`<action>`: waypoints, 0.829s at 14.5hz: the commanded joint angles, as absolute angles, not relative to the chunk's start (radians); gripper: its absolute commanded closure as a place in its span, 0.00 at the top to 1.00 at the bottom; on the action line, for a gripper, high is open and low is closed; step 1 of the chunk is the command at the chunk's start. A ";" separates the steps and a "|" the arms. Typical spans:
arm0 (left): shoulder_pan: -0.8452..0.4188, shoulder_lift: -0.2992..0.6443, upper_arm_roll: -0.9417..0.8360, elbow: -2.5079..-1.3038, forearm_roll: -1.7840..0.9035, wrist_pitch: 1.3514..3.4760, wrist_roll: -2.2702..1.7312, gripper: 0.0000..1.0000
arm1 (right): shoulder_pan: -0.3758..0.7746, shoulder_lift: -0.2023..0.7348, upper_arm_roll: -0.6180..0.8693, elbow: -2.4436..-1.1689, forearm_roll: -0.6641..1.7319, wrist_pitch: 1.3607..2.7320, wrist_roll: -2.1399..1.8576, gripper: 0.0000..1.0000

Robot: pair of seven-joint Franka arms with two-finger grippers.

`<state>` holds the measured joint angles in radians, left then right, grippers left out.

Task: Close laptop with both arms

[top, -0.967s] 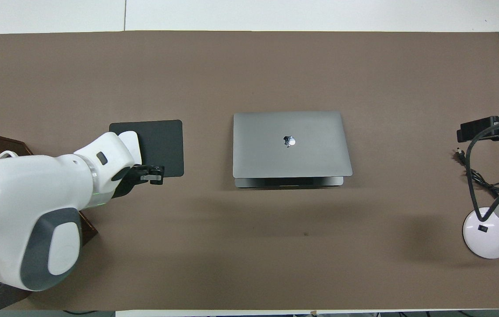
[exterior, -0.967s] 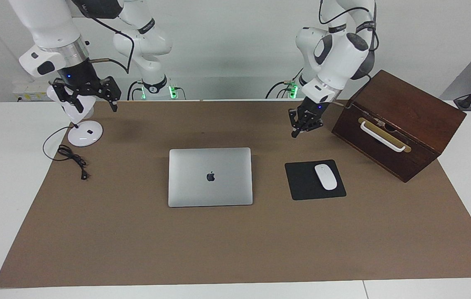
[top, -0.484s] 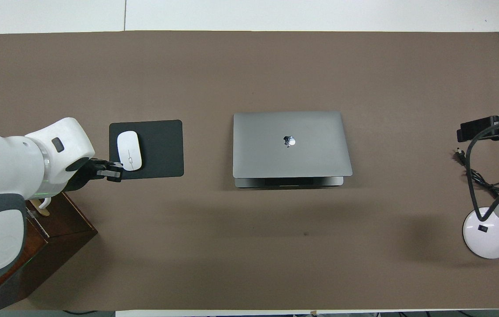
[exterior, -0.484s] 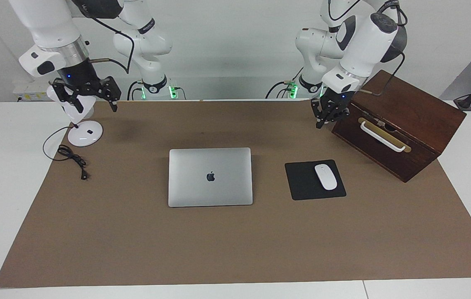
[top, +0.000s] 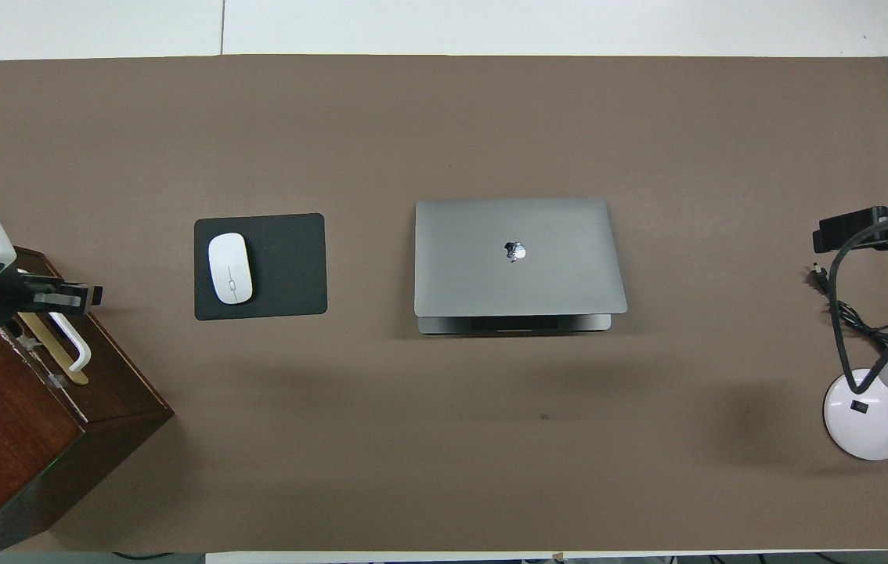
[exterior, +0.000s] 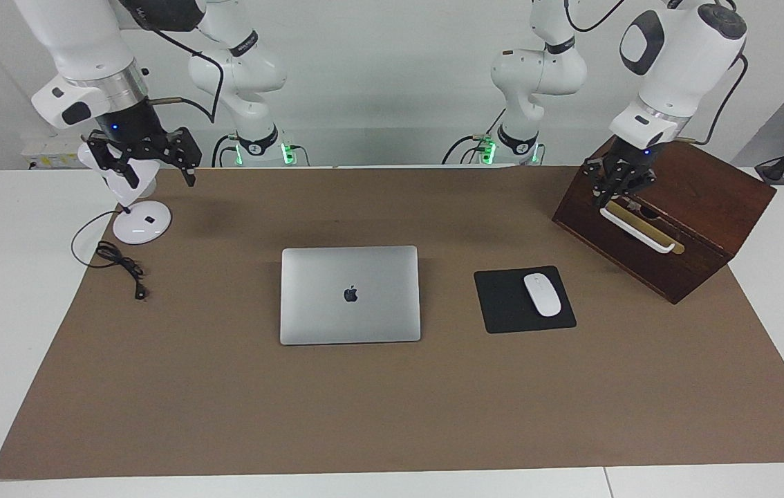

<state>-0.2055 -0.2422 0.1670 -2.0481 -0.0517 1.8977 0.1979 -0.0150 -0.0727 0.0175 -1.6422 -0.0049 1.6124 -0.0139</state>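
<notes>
Facing view: a thin silver-grey metal laptop lies mid-table on the brown mat, lid nearly shut, a thin gap visible from overhead. Toward the left arm's end sit a black square mouse pad with a white mouse and a dark wooden box. The left gripper hangs over the box's white handle; its fingers are nearly closed. The right gripper hovers by a white desk lamp, fingers spread apart.
</notes>
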 commanded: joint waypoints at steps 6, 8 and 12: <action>-0.121 -0.244 0.156 -1.984 -0.018 1.867 0.196 1.00 | -0.040 -0.097 0.025 -1.684 -0.023 1.649 -0.034 1.00; -0.115 -0.229 0.156 -1.933 -0.018 1.855 0.189 1.00 | -0.043 -0.097 0.025 -1.686 -0.023 1.652 -0.035 1.00; -0.097 -0.151 0.155 -1.781 -0.021 1.758 0.147 1.00 | -0.048 -0.097 0.025 -1.707 -0.023 1.663 -0.040 1.00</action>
